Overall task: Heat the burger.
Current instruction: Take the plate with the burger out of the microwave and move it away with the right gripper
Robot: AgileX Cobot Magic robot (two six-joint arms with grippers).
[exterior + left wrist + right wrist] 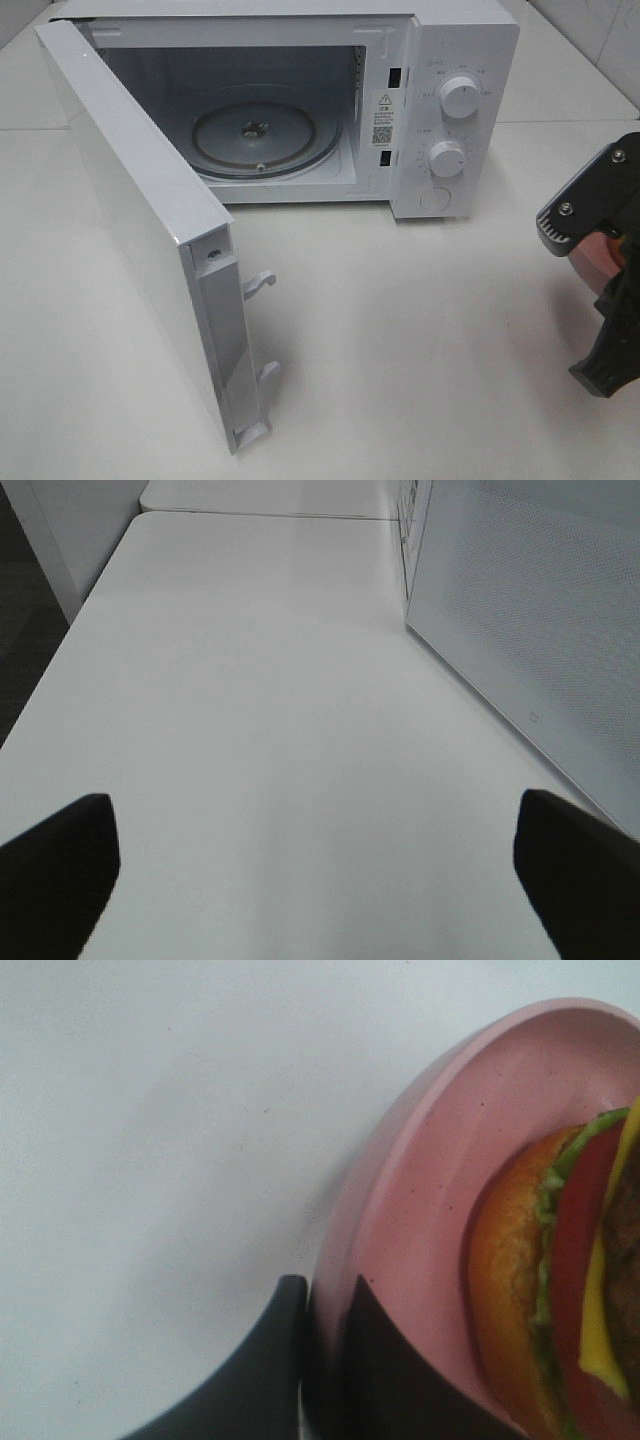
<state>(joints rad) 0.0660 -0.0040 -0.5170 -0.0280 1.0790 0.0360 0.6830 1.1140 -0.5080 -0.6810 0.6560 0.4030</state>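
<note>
We found the right gripper [322,1330] closed almost fully on the rim of the pink plate [420,1190], one dark finger [250,1380] on the outside of the rim and the other on the inside, so that the plate's edge sat pinched between them. The burger [560,1290] rested on that plate, just beyond the gripped rim toward the plate's middle; in the right wrist view we could make out its golden-brown bun, green lettuce, a red layer and a strip of yellow cheese. From the high camera we saw only the black body of the right arm [600,260] at the right edge of the white table [420,350], with a sliver of pink plate showing behind it, and we could see just a small bit of the burger itself there. The left gripper [320,870] stood spread wide, its two dark fingertips [60,870] far apart over bare table, holding nothing and touching nothing, with the side of the microwave [450,100] close beside it. The microwave's door [150,230] hung open, and the glass turntable [265,135] inside lay bare, well apart from the plate and burger.
</note>
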